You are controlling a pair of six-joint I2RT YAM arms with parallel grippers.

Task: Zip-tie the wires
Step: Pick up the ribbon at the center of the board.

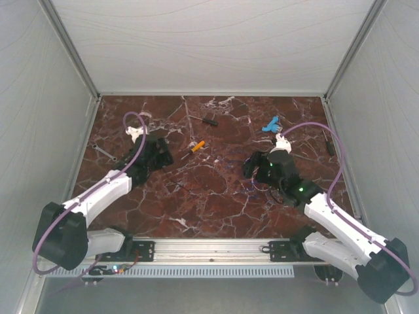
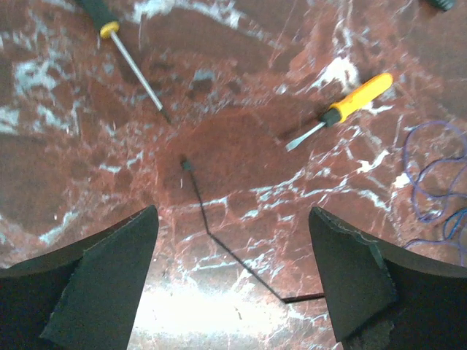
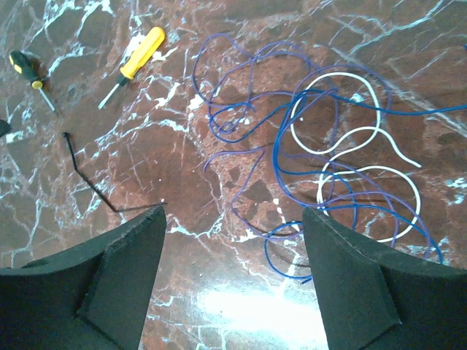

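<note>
Left of the orange-handled screwdriver [image 1: 196, 146], the left gripper [image 2: 233, 211] hangs low over the marble table top [image 1: 216, 209]. Its 2 fingers are spread wide with nothing between them. A thin black zip tie [image 2: 219, 240] lies flat on the marble below that gap. It is kinked, its small head points toward the black-handled screwdriver, and it is apart from it. A black-handled screwdriver [image 2: 109, 29] with a yellow collar lies well left of the orange one in both wrist views.

Right of the orange-handled screwdriver, the wires [image 3: 314, 146] lie loose on the marble. They are several thin purple-blue loops tangled with 2 whitish ones, near the screwdriver but not touching it. No tie is around them.

Farther right, the right gripper [image 3: 233, 211] is released, its fingers wide apart and empty. It hovers at the near edge of the tangle, and 1 blue loop runs in front of its right finger. Whether that finger touches the loop, cannot tell.
</note>
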